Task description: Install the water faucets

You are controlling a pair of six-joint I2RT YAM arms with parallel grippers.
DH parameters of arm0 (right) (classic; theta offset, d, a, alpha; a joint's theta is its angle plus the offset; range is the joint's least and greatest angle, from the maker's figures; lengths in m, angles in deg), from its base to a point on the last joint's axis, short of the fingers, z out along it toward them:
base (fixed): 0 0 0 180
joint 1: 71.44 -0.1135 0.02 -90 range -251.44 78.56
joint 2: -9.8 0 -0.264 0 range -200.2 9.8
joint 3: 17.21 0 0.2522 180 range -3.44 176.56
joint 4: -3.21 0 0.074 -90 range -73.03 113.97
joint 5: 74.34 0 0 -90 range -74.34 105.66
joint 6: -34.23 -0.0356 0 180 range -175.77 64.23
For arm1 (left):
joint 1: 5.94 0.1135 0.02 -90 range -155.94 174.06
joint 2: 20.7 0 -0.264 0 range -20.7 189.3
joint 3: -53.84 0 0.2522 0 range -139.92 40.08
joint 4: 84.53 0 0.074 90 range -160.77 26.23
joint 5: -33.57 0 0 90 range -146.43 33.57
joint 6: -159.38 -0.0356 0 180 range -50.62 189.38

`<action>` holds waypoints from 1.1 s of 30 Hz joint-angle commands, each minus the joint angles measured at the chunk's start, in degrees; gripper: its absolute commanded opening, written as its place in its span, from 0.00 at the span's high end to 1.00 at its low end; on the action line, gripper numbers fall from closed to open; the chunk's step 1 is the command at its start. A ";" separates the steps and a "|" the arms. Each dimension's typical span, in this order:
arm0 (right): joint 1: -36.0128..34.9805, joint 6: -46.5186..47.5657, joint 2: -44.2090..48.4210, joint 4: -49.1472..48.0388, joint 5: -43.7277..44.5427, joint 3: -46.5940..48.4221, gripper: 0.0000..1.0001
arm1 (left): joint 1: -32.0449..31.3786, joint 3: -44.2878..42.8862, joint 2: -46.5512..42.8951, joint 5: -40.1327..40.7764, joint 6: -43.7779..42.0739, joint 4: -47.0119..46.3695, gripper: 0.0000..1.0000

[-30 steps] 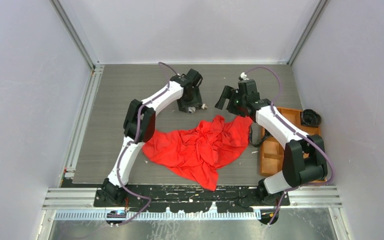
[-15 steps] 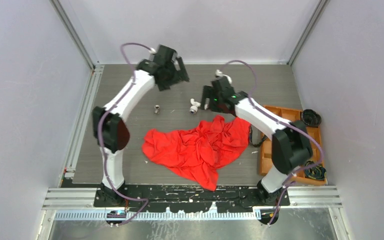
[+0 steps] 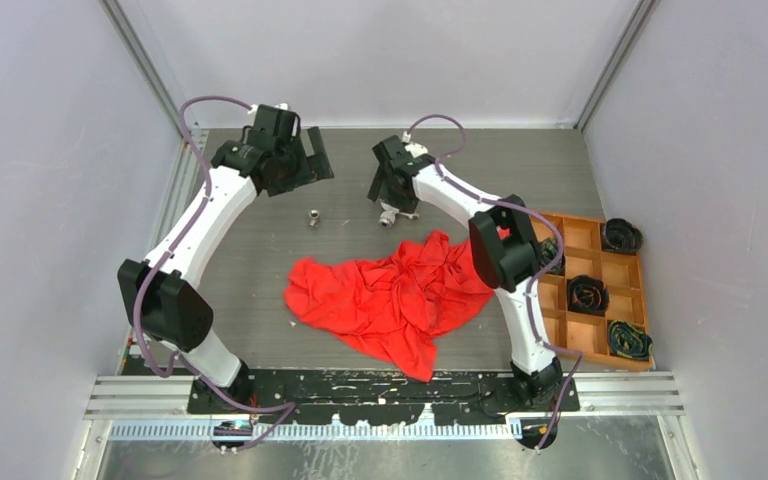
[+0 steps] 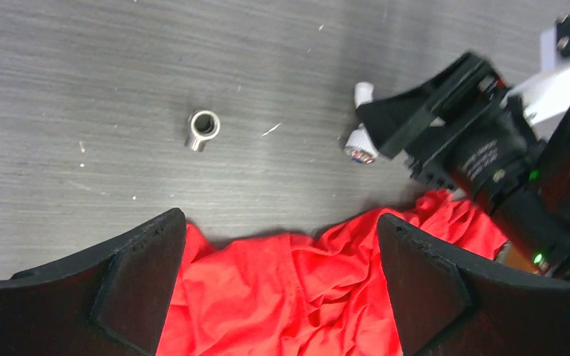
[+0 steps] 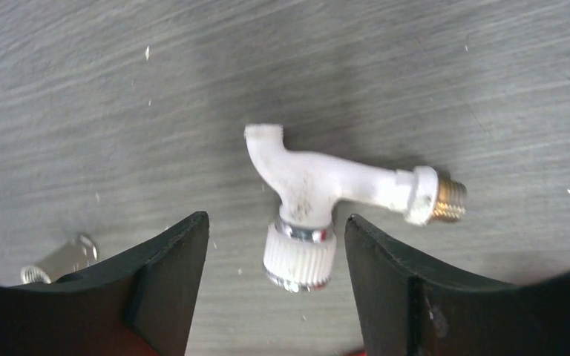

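Nothing's installed yet: your white faucet (image 5: 319, 189) lies loose on the counter (image 5: 119, 74), mid-frame between the open right jaws. The metal fitting (image 4: 202, 127) sits apart, upper left, beyond the open, empty left jaws.

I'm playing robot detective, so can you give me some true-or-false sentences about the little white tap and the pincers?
The white tap lies on the table between the right pincer's open fingers. True.
The left pincer is holding the grey fitting. False: it is open and empty; the fitting lies alone on the table.
The red cloth covers the tap. False: the tap lies on bare table, off the cloth.
The orange tray holds black coiled parts. True.
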 commanded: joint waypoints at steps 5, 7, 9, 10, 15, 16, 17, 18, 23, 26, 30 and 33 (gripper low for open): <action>-0.95 -5.49 -6.50 8.63 4.52 10.67 0.35 | 1.07 2.72 -4.38 0.05 -4.05 -0.03 0.01; -1.15 -5.16 -6.58 8.43 4.25 10.20 0.42 | 2.04 2.91 -4.59 -0.53 -4.06 -0.18 0.01; -1.65 -3.18 -6.72 7.81 4.29 10.01 0.55 | 3.18 3.07 -4.91 -1.46 -4.02 -0.33 0.01; -1.88 -1.61 -6.74 7.46 4.22 10.09 0.60 | 3.68 3.09 -5.01 -1.81 -3.98 -0.34 0.01; -2.50 20.24 -5.90 0.81 -5.81 7.84 0.91 | 5.35 3.92 -6.04 -2.41 -4.18 -0.26 0.01; -2.57 24.91 -5.47 0.26 -7.47 6.92 0.90 | 5.64 4.08 -6.25 -2.43 -4.34 -0.25 0.01; -2.57 28.98 -4.71 -0.37 -9.23 5.61 0.88 | 5.83 4.14 -6.45 -2.49 -4.45 -0.13 0.01; -2.57 34.32 -3.65 -1.44 -12.42 3.81 0.84 | 6.06 4.23 -6.50 -2.60 -4.61 0.03 0.01; -2.67 60.00 3.09 -3.25 -14.75 -7.50 0.67 | 7.66 4.44 -6.59 -4.08 -4.65 0.64 0.01; -2.25 61.23 5.40 -7.17 0.93 -12.21 0.37 | 7.97 4.29 -6.25 -6.03 -4.12 0.30 0.01; -0.87 54.07 7.30 -6.16 7.17 -9.95 0.00 | 7.97 3.81 -5.40 -8.24 -3.27 -0.05 0.01; 0.80 42.85 11.95 -7.53 2.67 -10.44 0.00 | 7.96 3.87 -5.34 -8.84 -2.77 -0.07 0.01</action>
